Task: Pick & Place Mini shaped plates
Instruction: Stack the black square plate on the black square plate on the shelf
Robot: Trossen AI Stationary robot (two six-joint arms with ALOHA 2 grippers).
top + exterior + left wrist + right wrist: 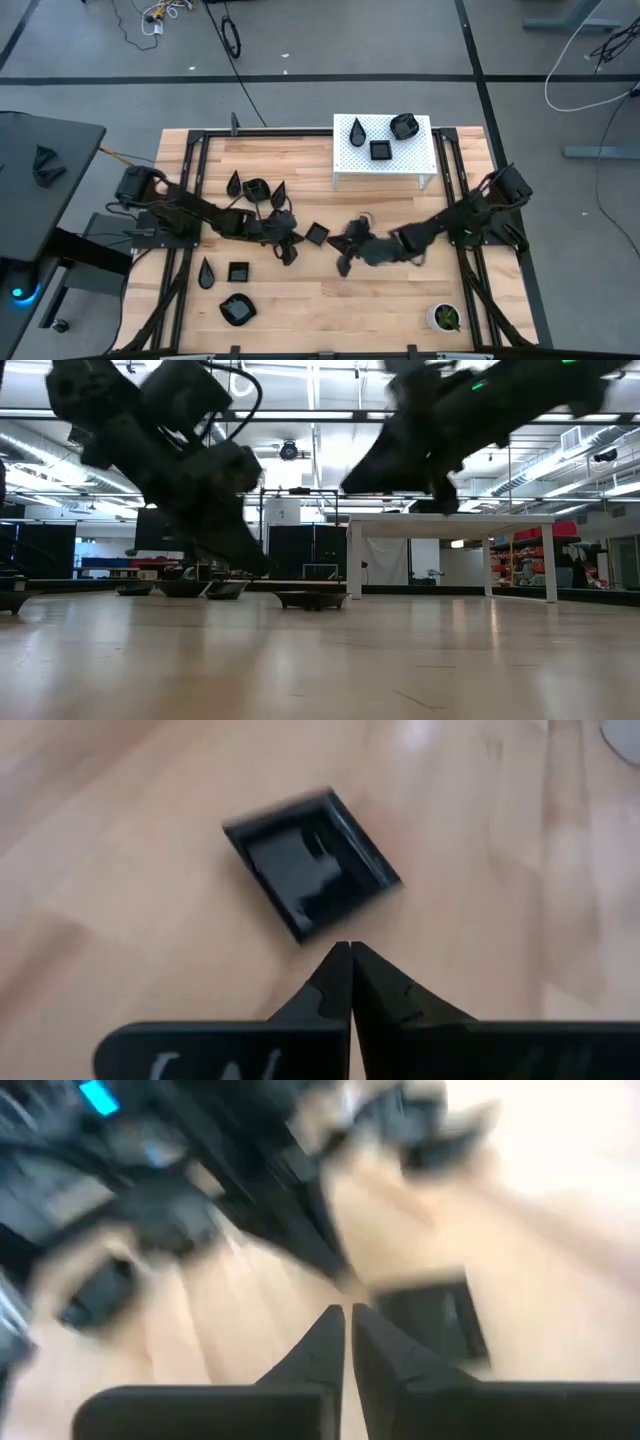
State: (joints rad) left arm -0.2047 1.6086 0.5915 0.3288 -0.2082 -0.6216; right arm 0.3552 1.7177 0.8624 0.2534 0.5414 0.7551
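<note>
Your left tool (350, 982) and right tool (347, 1342) (both closed, empty) crowd the square plate (316, 234) mid-frame; they may collide.

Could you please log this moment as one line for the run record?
left gripper shut, empty, beside square plate | right gripper shut, empty, mid-table | three plates on white stand

on the white stand (345, 168) sit three black mini plates: one teardrop (357, 130), one square (380, 150) and one rounded dish (404, 126). on the bare tabletop (380, 300) seven more can be counted: three teardrops (234, 182) (278, 190) (205, 272), two squares (256, 187) (316, 234) (238, 271) and two rounded-oval dishes (237, 310). there is one small white pot with a green plant (445, 317), and two dark arms, one per side.
</note>
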